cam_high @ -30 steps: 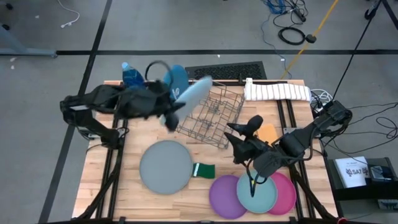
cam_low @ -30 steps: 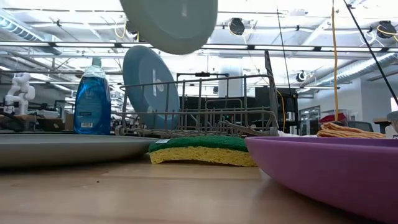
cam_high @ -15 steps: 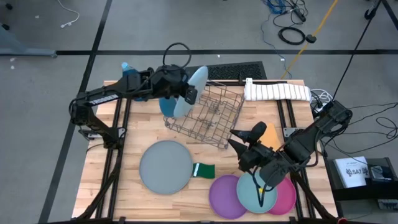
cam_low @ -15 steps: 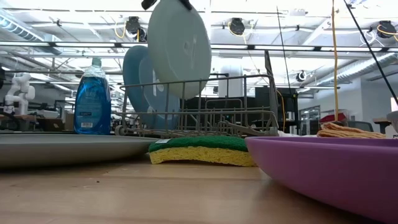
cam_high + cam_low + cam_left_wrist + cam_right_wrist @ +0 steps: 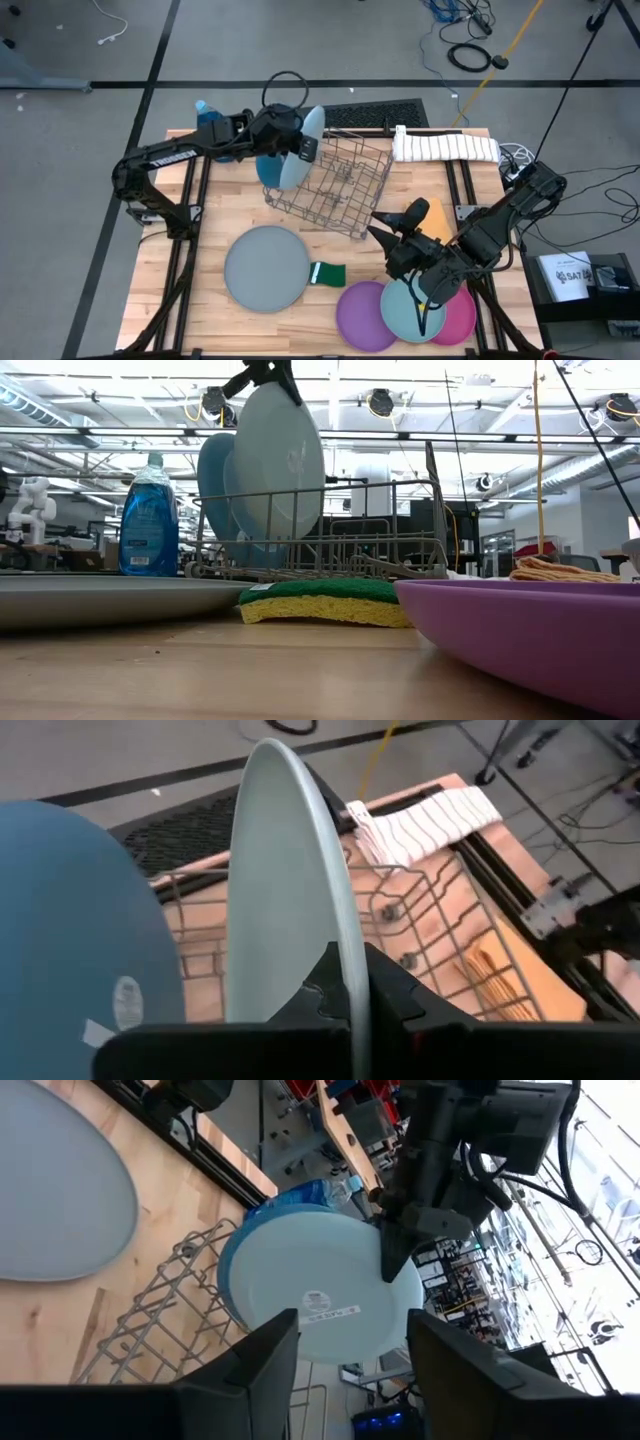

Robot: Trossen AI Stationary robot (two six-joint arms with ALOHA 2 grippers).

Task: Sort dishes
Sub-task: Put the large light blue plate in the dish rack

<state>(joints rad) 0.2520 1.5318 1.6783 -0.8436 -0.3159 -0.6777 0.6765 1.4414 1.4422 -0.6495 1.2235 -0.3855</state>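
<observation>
Left gripper: our left gripper (image 5: pixel 300 150) is clamped on the top rim of the pale-blue plate (image 5: pixel 275 460), holding it on edge over the rack's left end.

Pale-blue plate: it stands nearly upright in the grey wire rack (image 5: pixel 335 185), its lower edge down among the wires, just beside the deep-blue plate (image 5: pixel 212 475) already racked there.

Which way it points: its faces look along the rack's length, one toward the deep-blue plate, and its top leans slightly. Being round, it has no long axis; its thin edge runs across the rack.

Right gripper: our right gripper (image 5: pixel 415 300) hovers high near the rack's right corner, fingers apart, gripping nothing.

Other dishes: the teal plate overlaps the purple plate (image 5: pixel 358 318) and pink plate (image 5: pixel 463 310) at the table's near right. A grey plate (image 5: pixel 265 268) lies flat beside the green sponge (image 5: pixel 327 272).

Risk: if we let go before the rim sits between two wires, we judge the plate may tip against the deep-blue one or slide flat.

Second risk: the right fingers may pinch the plate beneath the teal one as well, since they overlap.
</observation>
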